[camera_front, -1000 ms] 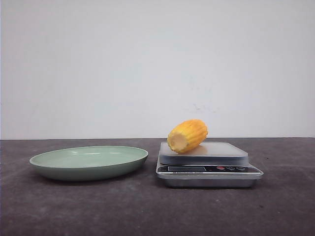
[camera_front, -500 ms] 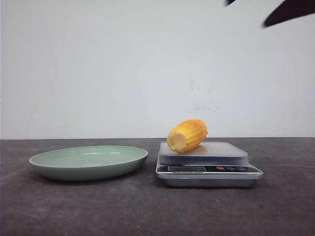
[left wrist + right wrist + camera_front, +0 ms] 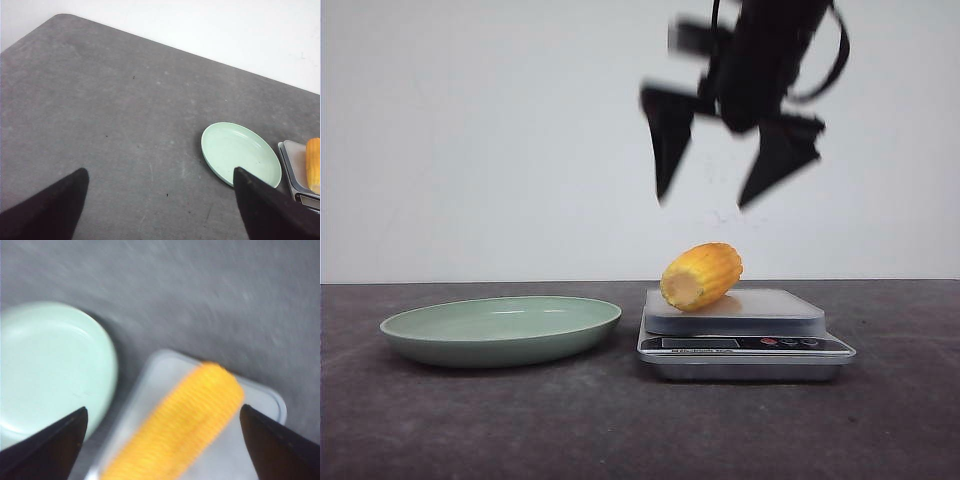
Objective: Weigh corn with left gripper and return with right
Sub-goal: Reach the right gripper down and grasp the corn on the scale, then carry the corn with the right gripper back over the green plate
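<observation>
The corn lies on its side on the platform of a silver kitchen scale, its paler cut end facing forward. My right gripper hangs open straight above it, blurred, fingertips a short way over the cob. In the right wrist view the corn lies between the spread fingers of that gripper, untouched. My left gripper is open over bare table, well away from the scale; it holds nothing and does not show in the front view. The corn is at the edge of its view.
A shallow pale green plate sits on the dark grey table just left of the scale, with nothing in it. It also shows in both wrist views, plate and plate. A white wall stands behind.
The right gripper has dropped from the upper right corner to just above the corn, fingers spread. Corn, scale and plate have not moved.
</observation>
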